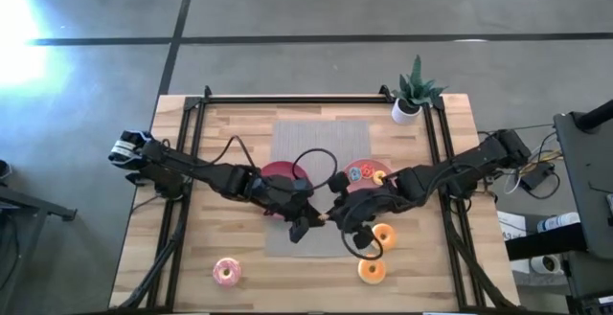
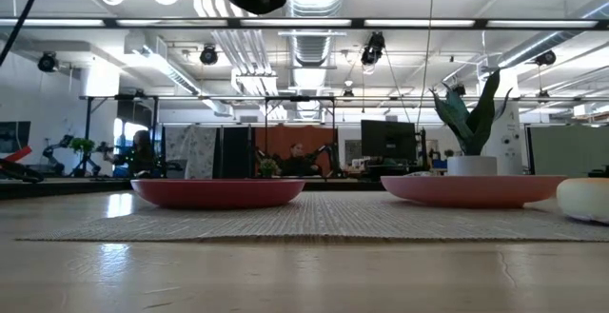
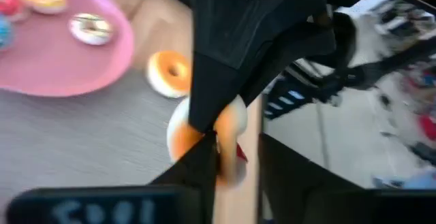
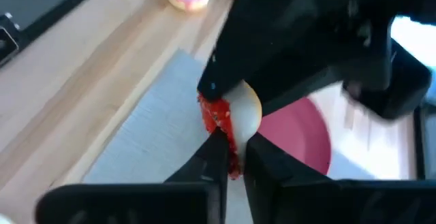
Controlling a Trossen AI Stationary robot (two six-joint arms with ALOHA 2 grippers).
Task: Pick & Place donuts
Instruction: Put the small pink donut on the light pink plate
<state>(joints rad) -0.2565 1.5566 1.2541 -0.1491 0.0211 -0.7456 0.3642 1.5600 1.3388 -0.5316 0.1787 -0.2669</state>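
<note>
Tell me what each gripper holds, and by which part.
Right gripper pinches a red-iced donut by its rim, above the mat. Whether the left gripper also grips it cannot be told.

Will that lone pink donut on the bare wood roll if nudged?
The pink donut lies flat, icing up, so it would probably slide, not roll. It looks small, likely light, so a nudge may send it far. On edge, the ring could roll.
</note>
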